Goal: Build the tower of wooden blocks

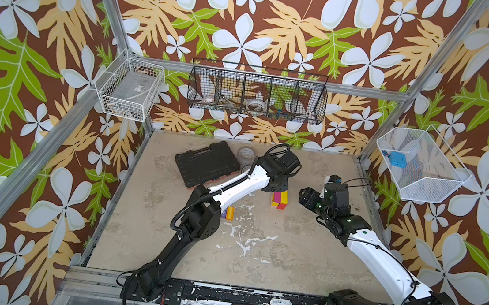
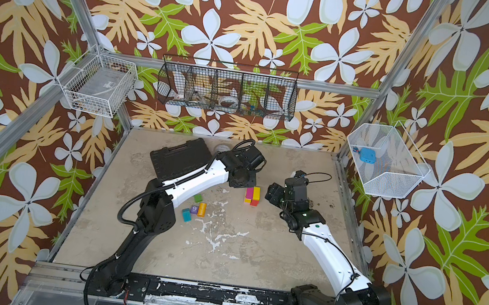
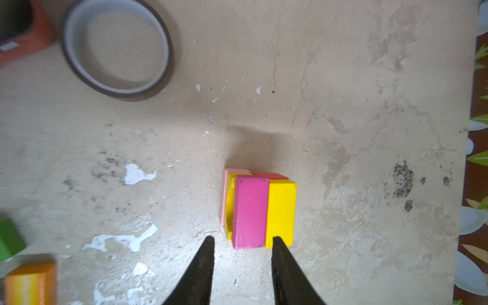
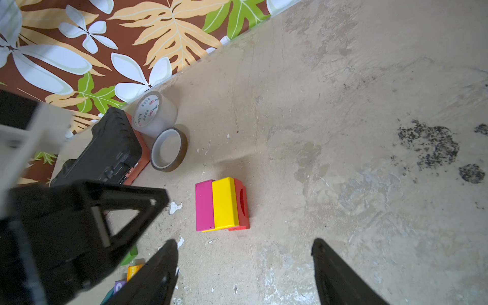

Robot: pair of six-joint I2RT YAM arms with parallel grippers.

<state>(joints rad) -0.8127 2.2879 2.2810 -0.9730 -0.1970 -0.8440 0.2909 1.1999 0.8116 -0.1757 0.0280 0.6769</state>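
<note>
Bright even light; soft shadows; wrist-view edges motion-blurred.

- A worn tan table [image 1: 253, 266] with chipped white spots is seen.
- A black case [image 1: 206, 162] is laid near the back left corner.
- A clear tape roll [image 4: 154, 113] and a brown tape ring [image 4: 169, 149] are set just beside it.
- A small stack of blocks [image 2: 252, 196] is stood near the middle, toward the back.
- A green block [image 2: 198, 198], a purple cube [image 2: 194, 209], an orange block [image 2: 202, 209] and a teal block [image 2: 186, 215] are laid together toward the left edge.
</note>
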